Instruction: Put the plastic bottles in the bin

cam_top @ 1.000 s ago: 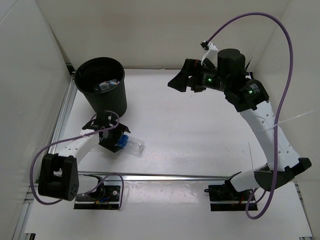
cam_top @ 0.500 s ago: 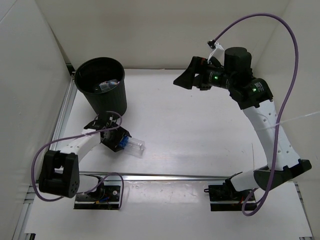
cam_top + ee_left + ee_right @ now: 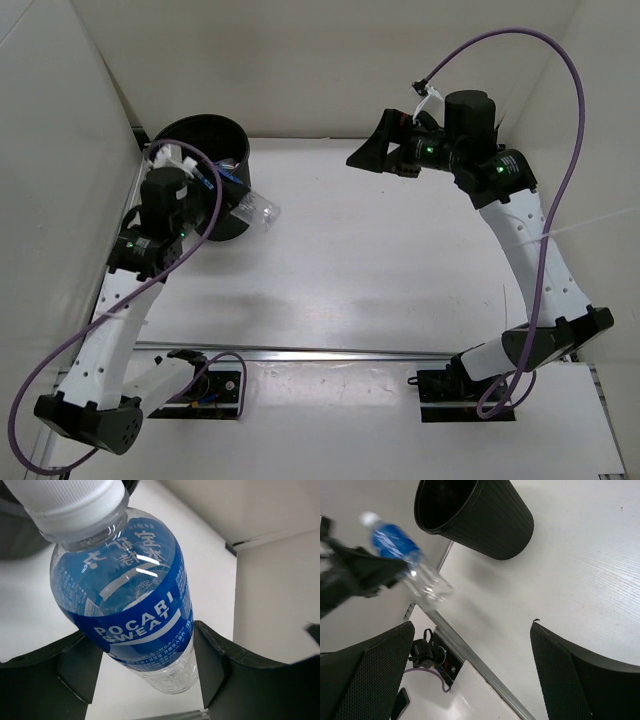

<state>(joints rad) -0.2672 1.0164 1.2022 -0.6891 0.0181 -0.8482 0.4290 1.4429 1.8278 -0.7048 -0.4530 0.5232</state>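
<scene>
At far-left corner, L gripper (image 3: pixel 147 667) pinches blue-labelled bottle (image 3: pixel 130 595) by bin (image 3: pixel 215 122); R gripper (image 3: pixel 472 665) spread wide.

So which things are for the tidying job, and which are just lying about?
For the job: Pocari Sweat bottle, held by the left end effector; black bin.
Just there: purple cables; metal rail; right end effector, open and empty.

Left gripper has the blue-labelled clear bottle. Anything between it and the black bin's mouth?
Nothing visible. The clear plastic bottle with the blue label, held in the left gripper, is at the rim of the round black plastic bin, whose mouth is open.
</scene>
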